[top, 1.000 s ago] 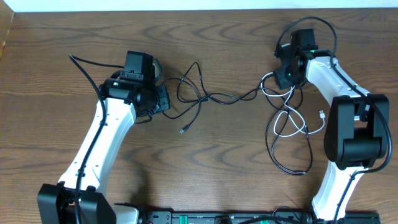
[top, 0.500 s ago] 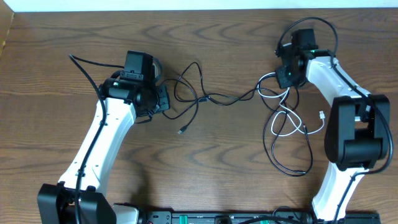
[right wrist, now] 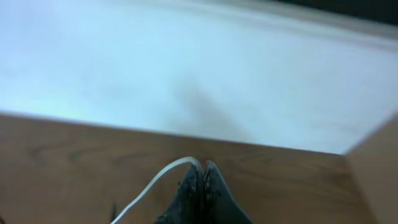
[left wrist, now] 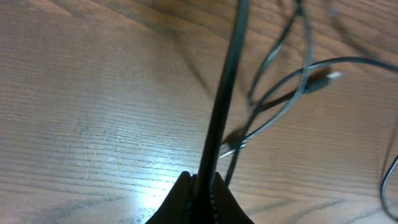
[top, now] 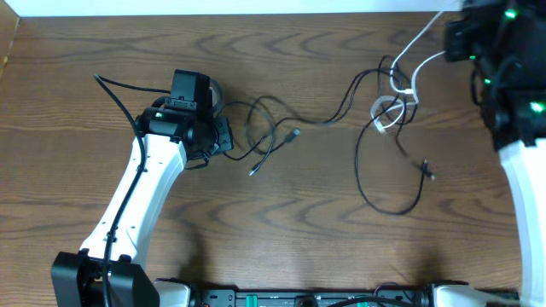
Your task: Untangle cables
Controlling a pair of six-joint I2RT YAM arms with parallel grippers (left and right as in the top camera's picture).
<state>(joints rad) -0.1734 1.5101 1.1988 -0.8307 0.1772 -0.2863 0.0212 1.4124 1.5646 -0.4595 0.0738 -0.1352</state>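
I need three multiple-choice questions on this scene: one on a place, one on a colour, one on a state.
1. The right gripper is: A near the table's far right corner; B over the table's middle; C at the table's near left corner.
2. It holds: A a red cable; B a white cable; C a yellow cable.
3. The left gripper is: A wide open; B shut on a black cable; C shut on nothing.
Key: 1 A, the far edge lies just ahead. 2 B, it leaves the closed fingers. 3 B, it runs from the closed tips.
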